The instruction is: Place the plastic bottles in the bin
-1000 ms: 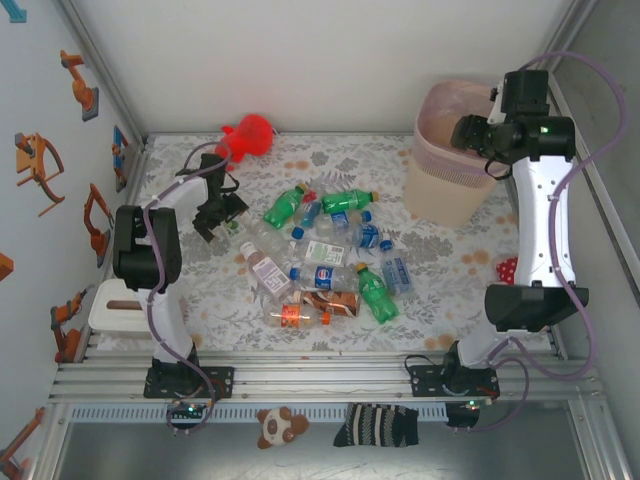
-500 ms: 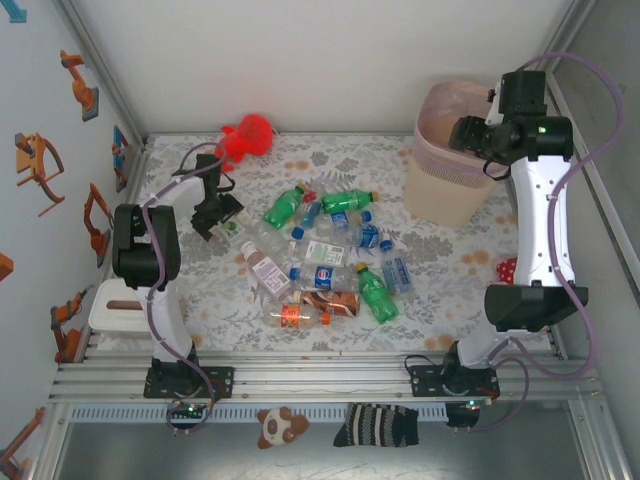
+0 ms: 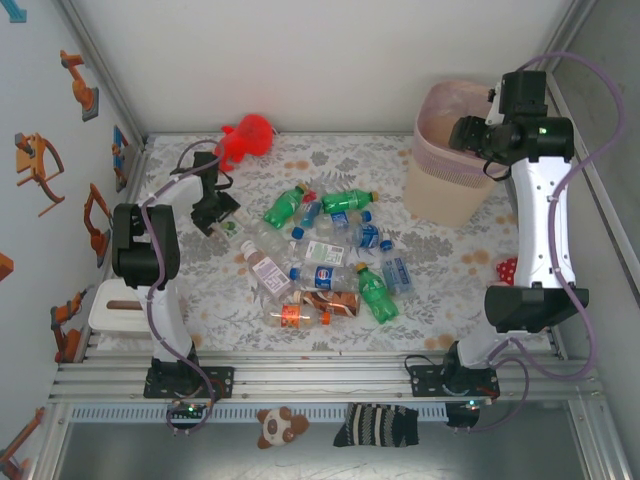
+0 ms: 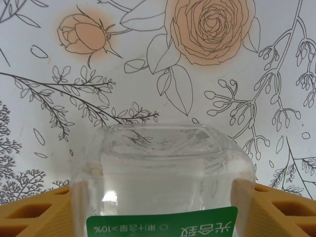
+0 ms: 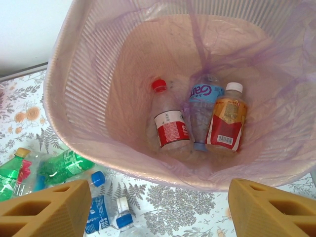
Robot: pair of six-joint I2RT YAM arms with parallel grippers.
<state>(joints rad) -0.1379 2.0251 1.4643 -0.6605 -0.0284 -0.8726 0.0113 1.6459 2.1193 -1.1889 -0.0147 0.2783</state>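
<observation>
Start at your left: the left pincer (image 3: 214, 212) sits low over the floral counter (image 3: 440, 270), near the red plush toy (image 3: 248, 137). Its wrist view shows the orange fingers (image 4: 34, 217) closing on a clear bottle with a green label (image 4: 160, 187), base pointing out over the printed roses. In the middle of the counter the loose plastic bottles (image 3: 325, 255) lie on their sides in a heap, some green, others clear with blue, white or orange labels. Further right stands the bin (image 3: 445, 195), lined with a thin purple bag. Your right pincer (image 3: 466, 133) hangs above its rim, spread wide with nothing between the fingers. Inside lie a red-capped bottle (image 5: 168, 126), a blue-labelled bottle (image 5: 202, 111) and an orange-labelled bottle (image 5: 226, 123).
</observation>
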